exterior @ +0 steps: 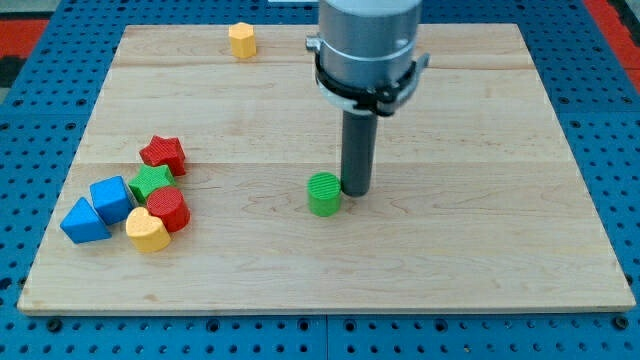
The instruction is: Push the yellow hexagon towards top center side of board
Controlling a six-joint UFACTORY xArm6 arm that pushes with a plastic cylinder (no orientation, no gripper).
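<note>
The yellow hexagon [241, 40] sits near the board's top edge, left of its center. My tip [357, 190] rests on the board near the middle, touching or almost touching the right side of a green cylinder [323, 194]. The tip is far below and to the right of the yellow hexagon. The arm's grey body rises from the rod to the view's top.
A cluster lies at the board's lower left: a red star [163, 153], a green star [151, 181], a red cylinder [168, 209], a yellow heart [147, 230], a blue cube [111, 198] and a blue triangular block [83, 222]. The wooden board [480, 230] lies on a blue pegboard.
</note>
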